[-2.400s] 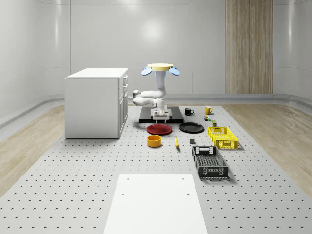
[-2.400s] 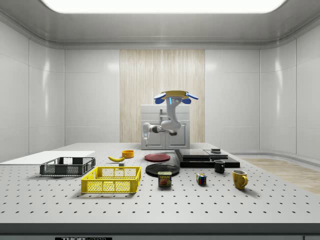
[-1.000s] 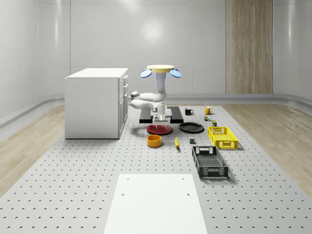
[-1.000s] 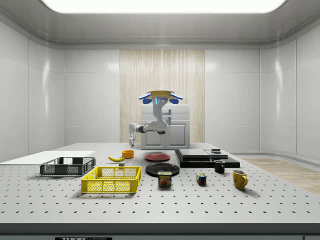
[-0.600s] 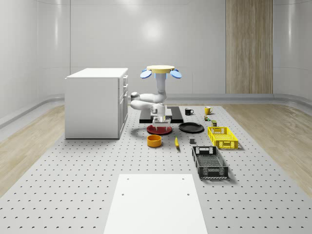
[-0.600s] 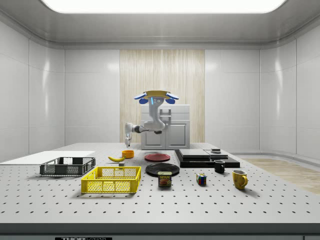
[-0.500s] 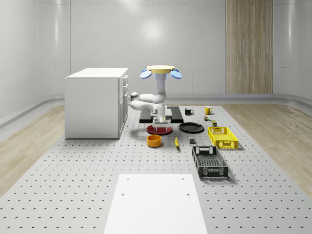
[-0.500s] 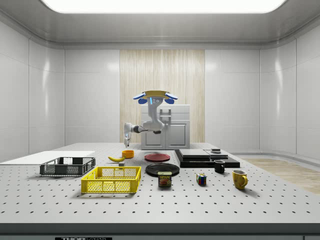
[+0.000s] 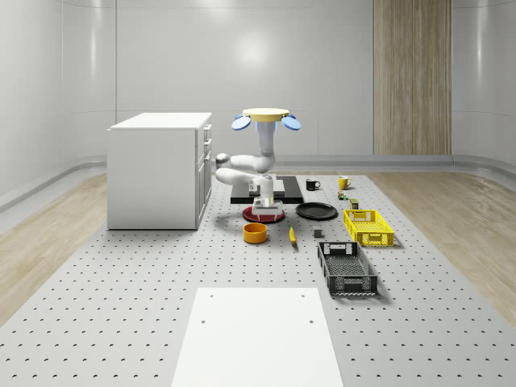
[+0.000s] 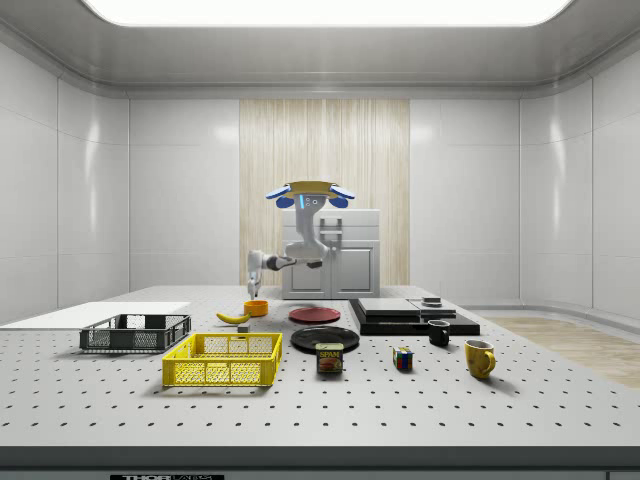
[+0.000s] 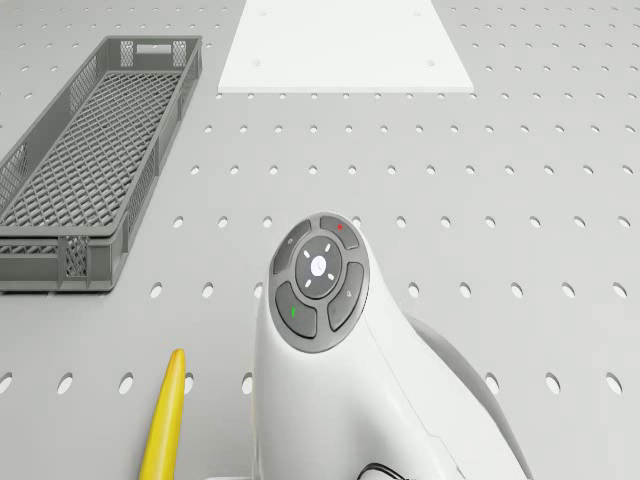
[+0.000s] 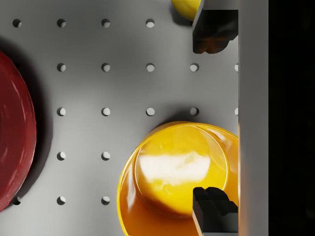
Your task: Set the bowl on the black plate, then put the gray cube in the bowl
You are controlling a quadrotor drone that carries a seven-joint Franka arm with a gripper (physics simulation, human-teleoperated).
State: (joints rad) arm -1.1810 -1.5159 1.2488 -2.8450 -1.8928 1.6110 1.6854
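Observation:
The orange bowl (image 9: 255, 233) stands on the perforated table in front of the red plate (image 9: 264, 214). To the plate's right in the whole-scene view lies the black plate (image 9: 316, 211). A small gray cube (image 9: 318, 235) sits nearer, beside the banana (image 9: 292, 235). The drone (image 9: 268, 118) hovers above the red plate's far side. Its arm reaches down and forward, and the gripper (image 9: 266, 211) hangs a little above the bowl (image 10: 256, 307). In the wrist view the bowl (image 12: 172, 177) lies under the open gripper (image 12: 214, 120). One fingertip (image 12: 212, 209) shows over its rim; the other (image 12: 211, 32) is beyond it.
A white cabinet (image 9: 160, 169) stands at the whole-scene view's left. A black slab (image 9: 286, 190) lies behind the plates, with mugs (image 9: 312, 185) beside it. A yellow crate (image 9: 368, 226) and a dark crate (image 9: 347, 268) sit on the right. A white board (image 9: 258, 334) is nearest.
The drone has drifted to the side view's left, away from the black slab. The arm has stretched out and the gripper has come down over the bowl.

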